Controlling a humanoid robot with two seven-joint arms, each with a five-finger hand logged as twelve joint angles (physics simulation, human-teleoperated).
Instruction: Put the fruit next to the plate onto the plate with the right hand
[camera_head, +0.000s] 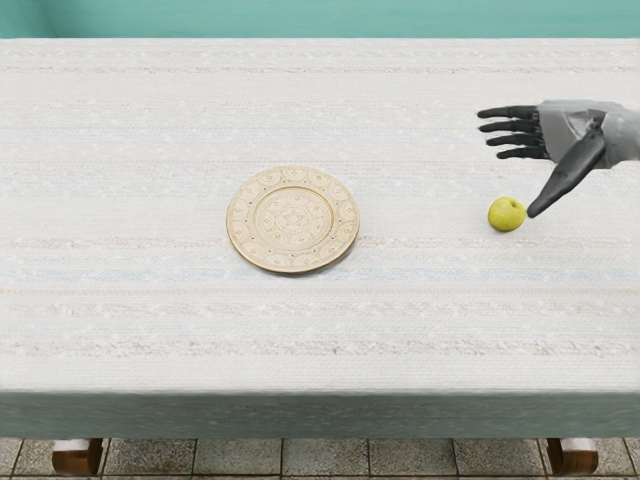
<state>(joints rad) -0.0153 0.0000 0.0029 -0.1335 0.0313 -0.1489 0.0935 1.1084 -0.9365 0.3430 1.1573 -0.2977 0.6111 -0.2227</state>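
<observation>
The fruit (507, 214) — a small yellow-green apple — is located on the surface (150, 300), well apart from the plate (292, 219), toward the picture's right. The right hand (562, 135) is held open beside the fruit — fingers (510, 126) are spread, nothing is gripped, and the thumb tip is positioned just beside the fruit.

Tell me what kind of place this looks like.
Probably a simulated dining room or kitchen: a long table covered with a white woven cloth, a round cream plate with ornate patterning on it, a small yellow-green fruit nearby, and grey floor tiles below.
</observation>
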